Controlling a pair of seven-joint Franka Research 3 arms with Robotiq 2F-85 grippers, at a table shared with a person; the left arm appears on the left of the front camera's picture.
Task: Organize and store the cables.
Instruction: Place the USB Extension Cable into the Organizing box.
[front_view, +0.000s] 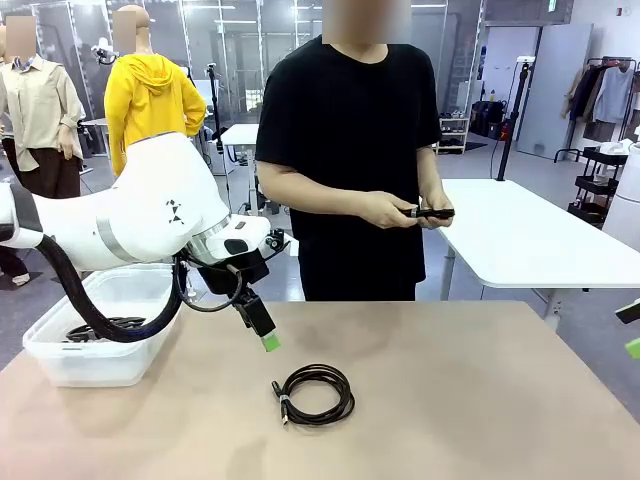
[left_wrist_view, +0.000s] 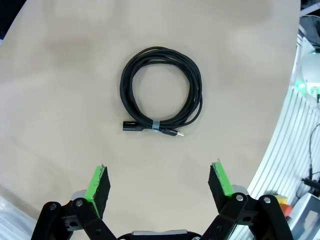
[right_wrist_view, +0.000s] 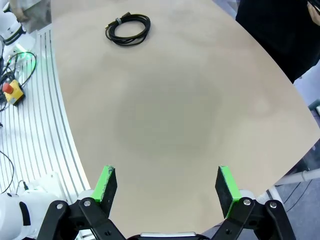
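A coiled cable (front_view: 313, 394) lies flat on the desk (front_view: 480, 400), lower centre of the front view, untouched. Just above it, left of centre, the left end effector (left_wrist_view: 160, 172) hangs spread and empty. The right end effector (right_wrist_view: 167, 175), also spread, is over bare desk. Mid-left, a clear bin (front_view: 60, 358) holds more black coils (front_view: 105, 327). Farther, upper centre, a person's hands (front_view: 400, 212) hold a small black item (front_view: 432, 212).
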